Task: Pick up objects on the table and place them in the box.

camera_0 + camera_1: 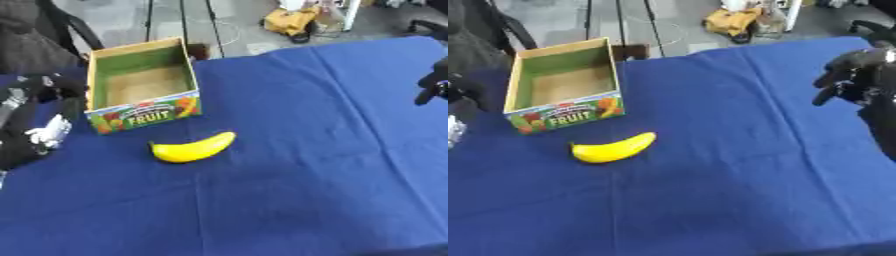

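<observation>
Yellow banana (193,148) is lying on the blue cloth (306,175) just in front of the box (143,80), which is sitting empty, so nothing is packed. Right hand (852,75) is hovering far off, fingers open, holding nothing; left hand's (48,87) fingers are unreadable.

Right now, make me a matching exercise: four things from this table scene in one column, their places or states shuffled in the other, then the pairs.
Things:
1. banana
2. box
3. right hand
4. cloth

Places or states:
A. raised at the right edge, fingers open, holding nothing
B. blue, covering the table
C. lying on the cloth just in front of the box
D. open-topped, nothing inside, FRUIT on its front

Pairs: 1-C, 2-D, 3-A, 4-B
</observation>
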`<move>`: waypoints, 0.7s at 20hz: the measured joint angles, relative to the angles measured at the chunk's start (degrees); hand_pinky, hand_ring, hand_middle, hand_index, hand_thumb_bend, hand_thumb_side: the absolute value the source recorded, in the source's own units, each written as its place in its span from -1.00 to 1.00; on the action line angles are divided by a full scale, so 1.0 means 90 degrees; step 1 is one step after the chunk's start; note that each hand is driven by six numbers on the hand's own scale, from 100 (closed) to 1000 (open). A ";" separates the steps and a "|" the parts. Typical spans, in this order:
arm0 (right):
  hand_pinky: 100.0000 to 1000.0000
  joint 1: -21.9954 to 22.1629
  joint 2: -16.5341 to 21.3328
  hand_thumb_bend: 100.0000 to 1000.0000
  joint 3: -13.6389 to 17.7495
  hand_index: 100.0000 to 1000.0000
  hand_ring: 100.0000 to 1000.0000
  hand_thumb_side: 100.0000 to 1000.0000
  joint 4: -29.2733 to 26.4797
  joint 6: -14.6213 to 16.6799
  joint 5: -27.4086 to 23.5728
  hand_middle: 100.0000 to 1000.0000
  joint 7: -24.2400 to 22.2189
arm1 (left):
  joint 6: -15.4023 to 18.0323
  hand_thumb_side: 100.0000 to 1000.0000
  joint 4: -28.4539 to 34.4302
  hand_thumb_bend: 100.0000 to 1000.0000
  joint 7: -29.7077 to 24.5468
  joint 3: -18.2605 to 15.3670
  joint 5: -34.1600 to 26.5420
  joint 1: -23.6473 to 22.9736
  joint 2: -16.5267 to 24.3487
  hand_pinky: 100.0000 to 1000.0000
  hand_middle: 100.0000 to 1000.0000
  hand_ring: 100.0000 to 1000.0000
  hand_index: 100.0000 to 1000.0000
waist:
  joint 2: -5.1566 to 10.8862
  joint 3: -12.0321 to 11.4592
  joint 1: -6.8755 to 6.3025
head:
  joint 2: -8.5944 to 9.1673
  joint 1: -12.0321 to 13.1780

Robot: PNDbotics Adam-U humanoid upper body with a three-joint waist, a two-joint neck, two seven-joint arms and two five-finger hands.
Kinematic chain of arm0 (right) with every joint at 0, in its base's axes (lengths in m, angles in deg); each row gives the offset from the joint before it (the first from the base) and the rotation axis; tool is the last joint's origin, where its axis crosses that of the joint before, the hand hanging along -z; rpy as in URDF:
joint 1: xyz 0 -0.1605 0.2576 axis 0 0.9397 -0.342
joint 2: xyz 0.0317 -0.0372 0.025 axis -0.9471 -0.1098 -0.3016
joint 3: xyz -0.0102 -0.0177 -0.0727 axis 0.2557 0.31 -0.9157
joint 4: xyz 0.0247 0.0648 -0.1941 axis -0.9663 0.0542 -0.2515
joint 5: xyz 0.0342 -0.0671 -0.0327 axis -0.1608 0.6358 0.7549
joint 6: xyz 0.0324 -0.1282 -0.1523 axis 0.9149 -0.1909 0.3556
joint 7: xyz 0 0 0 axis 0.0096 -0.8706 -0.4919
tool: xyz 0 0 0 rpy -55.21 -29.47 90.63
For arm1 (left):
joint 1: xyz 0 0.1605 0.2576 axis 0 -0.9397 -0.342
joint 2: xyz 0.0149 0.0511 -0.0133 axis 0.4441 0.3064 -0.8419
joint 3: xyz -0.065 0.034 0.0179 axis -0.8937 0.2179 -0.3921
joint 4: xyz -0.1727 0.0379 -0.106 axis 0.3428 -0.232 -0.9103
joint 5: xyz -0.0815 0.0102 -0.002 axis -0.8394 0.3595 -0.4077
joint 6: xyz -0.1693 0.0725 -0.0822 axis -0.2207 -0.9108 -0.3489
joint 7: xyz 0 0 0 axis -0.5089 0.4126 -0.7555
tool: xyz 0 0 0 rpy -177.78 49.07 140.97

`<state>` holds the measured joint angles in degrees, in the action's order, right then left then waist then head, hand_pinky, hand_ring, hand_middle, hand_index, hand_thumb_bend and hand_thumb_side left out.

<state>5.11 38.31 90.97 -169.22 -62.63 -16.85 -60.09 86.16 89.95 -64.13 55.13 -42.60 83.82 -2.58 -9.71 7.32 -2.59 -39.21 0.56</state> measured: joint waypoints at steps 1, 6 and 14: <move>-0.01 0.0000 0.0000 -1.00 -0.0003 0.34 0.24 -0.06 0.0000 0.0002 -0.0006 0.24 -0.0004 | 0.0151 -0.22 -0.0162 -0.45 -0.0055 0.0122 0.0302 0.0121 -0.0001 0.00 -0.03 -0.01 0.43 | 0.0003 0.0019 0.0011 | 0.0000 0.0012; -0.01 0.0000 -0.0001 -1.00 -0.0038 0.35 0.24 -0.06 0.0001 0.0017 -0.0025 0.24 -0.0041 | 0.0669 -0.20 -0.0984 -0.42 0.0042 0.0595 0.1449 0.0740 -0.0111 -0.03 -0.04 -0.03 0.43 | 0.0017 0.0091 0.0029 | 0.0001 0.0090; 0.00 -0.0001 -0.0001 -1.00 -0.0073 0.35 0.24 -0.06 0.0008 0.0016 -0.0054 0.24 -0.0077 | 0.0976 -0.10 -0.2090 -0.41 0.0578 0.0918 0.2546 0.1268 -0.0517 -0.03 -0.05 -0.05 0.44 | 0.0041 0.0172 0.0029 | 0.0003 0.0153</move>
<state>5.10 38.29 90.31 -169.15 -62.49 -17.34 -60.78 94.94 71.14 -58.93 63.39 -19.68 95.24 -7.23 -9.34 8.87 -2.33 -39.19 1.94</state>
